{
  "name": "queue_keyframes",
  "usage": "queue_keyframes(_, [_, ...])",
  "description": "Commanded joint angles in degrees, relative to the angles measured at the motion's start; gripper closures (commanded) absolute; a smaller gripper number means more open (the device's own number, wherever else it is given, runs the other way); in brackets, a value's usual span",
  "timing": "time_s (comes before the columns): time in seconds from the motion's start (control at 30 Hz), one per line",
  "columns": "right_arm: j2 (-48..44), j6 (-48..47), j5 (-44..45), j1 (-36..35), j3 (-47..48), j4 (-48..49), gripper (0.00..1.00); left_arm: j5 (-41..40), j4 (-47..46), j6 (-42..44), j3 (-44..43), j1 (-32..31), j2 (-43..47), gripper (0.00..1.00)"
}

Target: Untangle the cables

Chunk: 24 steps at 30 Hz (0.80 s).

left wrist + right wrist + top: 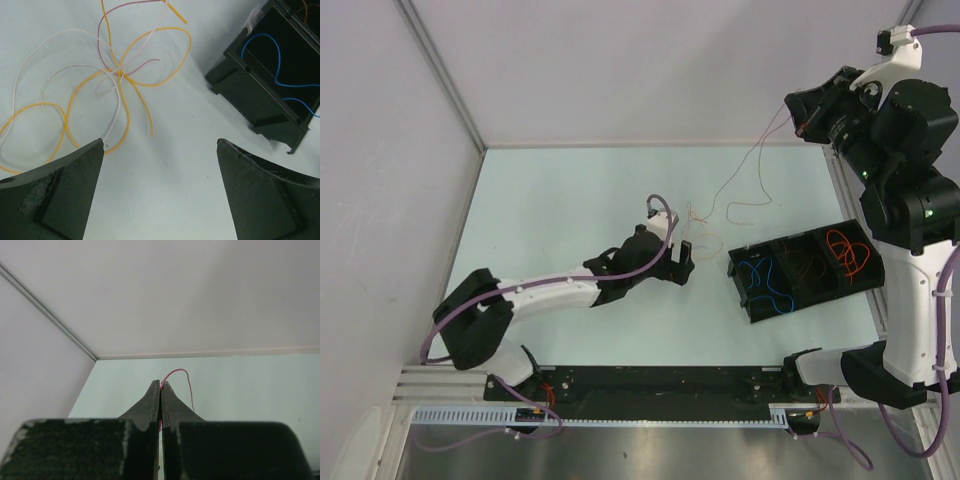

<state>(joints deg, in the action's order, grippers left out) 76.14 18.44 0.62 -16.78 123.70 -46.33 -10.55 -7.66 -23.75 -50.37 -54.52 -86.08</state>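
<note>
A tangle of cables (120, 72), orange, pale pink and dark red, lies on the pale green table just ahead of my left gripper (160, 142). That gripper is open and holds nothing. In the top view the tangle (700, 228) sits right in front of the left gripper (686, 256). My right gripper (161, 385) is shut on a thin red cable (183, 372). It is raised high at the back right (798, 118), and the cable (752, 158) hangs from it down toward the tangle.
A black tray (790, 305) with compartments lies right of the tangle, holding blue cables (766, 280) and orange-red cables (848, 255). Its corner (235, 85) shows in the left wrist view. White walls close the table at the back and left.
</note>
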Motion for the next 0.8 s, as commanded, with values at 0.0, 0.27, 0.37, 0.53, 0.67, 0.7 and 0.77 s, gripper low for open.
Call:
queue_keyframes(0.0, [-1.96,1.16,-4.57,2.62,-0.74,2.64,1.0,-2.99,-10.52,4.05,-1.83,-0.41,-5.57,0.0])
queue_keyframes(0.27, [-2.75,2.22,-8.35,6.23,-1.62,2.82,1.0,-8.86,-13.08,6.78,-11.23,-0.15,-17.09,0.17])
queue_keyframes(0.37, [-3.28,2.48,-9.5,7.19,-2.14,2.99,1.0,-9.66,-14.14,6.52,-14.13,1.17,-20.96,0.72])
queue_keyframes(0.53, [-3.37,2.31,-10.38,8.16,-2.76,2.56,1.0,-11.51,-9.66,5.03,-16.87,5.2,-21.33,1.0])
queue_keyframes(0.67, [-3.98,2.57,-10.99,9.57,-3.73,2.55,1.0,-10.56,-4.75,3.18,-15.11,11.09,-16.93,1.0])
queue_keyframes(0.7, [-4.24,2.74,-11.6,9.92,-4.25,3.08,1.0,-10.11,-4.04,3.01,-14.59,13.54,-16.49,1.0])
queue_keyframes(0.77, [-4.59,3.1,-12.22,11.06,-4.52,3.26,1.0,-9.76,-3.24,3.01,-13.71,15.93,-15.26,1.0])
